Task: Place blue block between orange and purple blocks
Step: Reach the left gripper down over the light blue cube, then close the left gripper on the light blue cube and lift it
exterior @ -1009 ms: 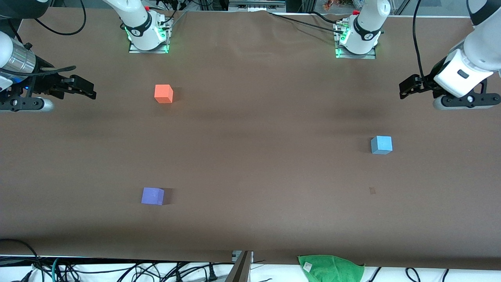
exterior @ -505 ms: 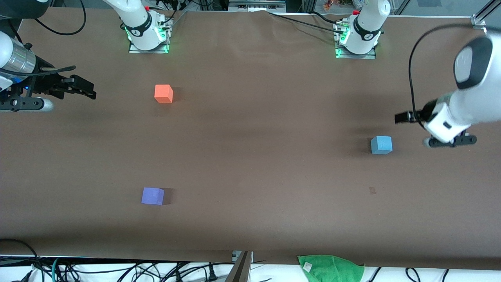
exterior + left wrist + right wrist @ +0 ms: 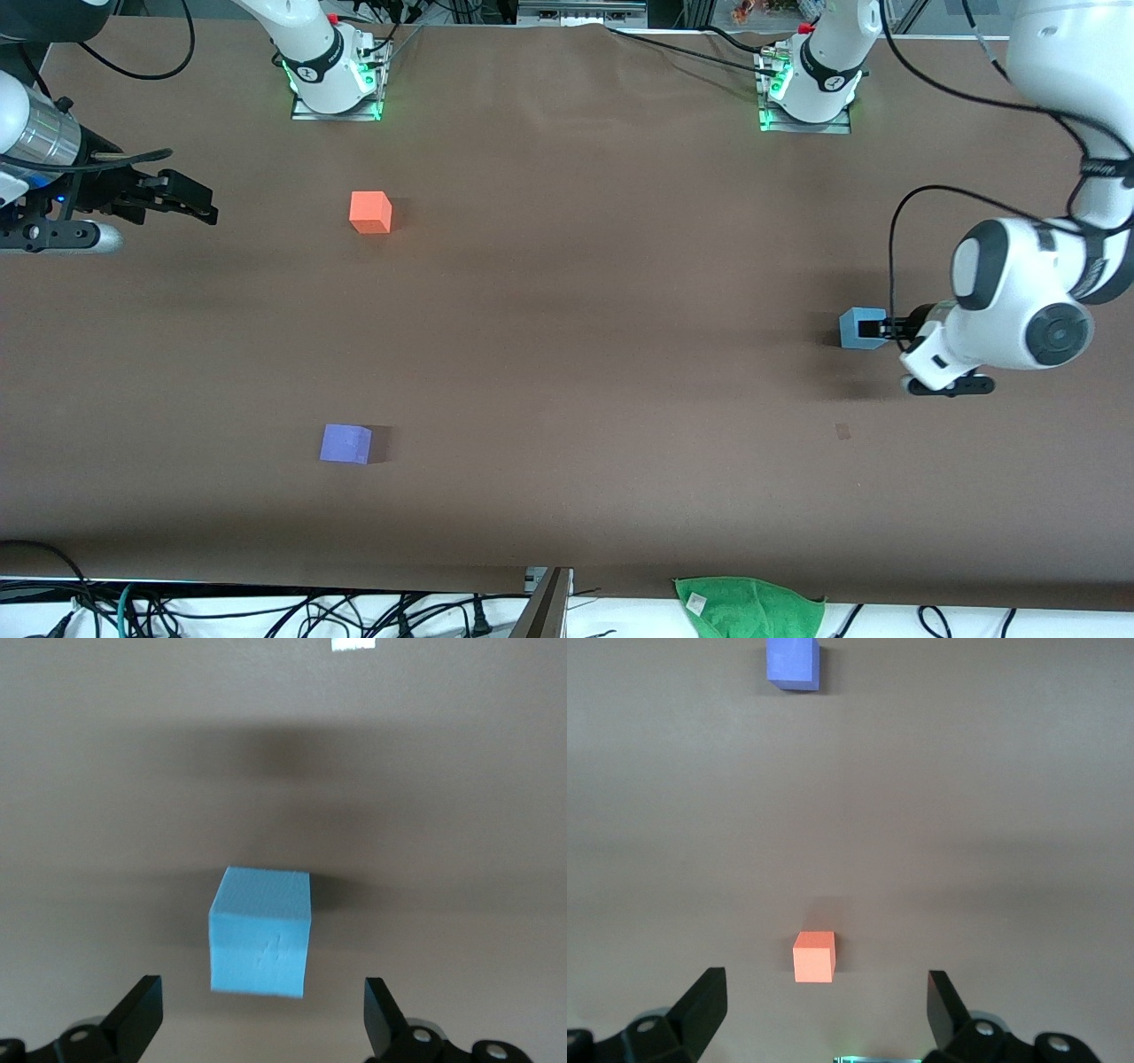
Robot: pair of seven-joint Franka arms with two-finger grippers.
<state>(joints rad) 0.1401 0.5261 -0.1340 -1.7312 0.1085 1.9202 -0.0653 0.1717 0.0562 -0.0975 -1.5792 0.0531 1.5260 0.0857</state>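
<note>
The light blue block (image 3: 861, 328) sits on the brown table toward the left arm's end. My left gripper (image 3: 886, 330) is above it, open, fingers not touching it; in the left wrist view the blue block (image 3: 262, 930) lies just ahead of the gripper (image 3: 263, 1017). The orange block (image 3: 370, 213) sits toward the right arm's end, near the bases. The purple block (image 3: 345, 443) lies nearer the front camera than the orange one. My right gripper (image 3: 199, 204) waits open at the table's end; its wrist view shows the gripper (image 3: 827, 1005), the orange block (image 3: 814, 956) and the purple block (image 3: 793, 663).
A green cloth (image 3: 749, 605) lies off the table's front edge. Cables (image 3: 266, 611) run along that edge. The two arm bases (image 3: 332, 75) stand along the back of the table.
My left arm has swung down and toward the front camera, bringing its gripper from above the table's end to above the blue block. The right arm and all blocks have not moved.
</note>
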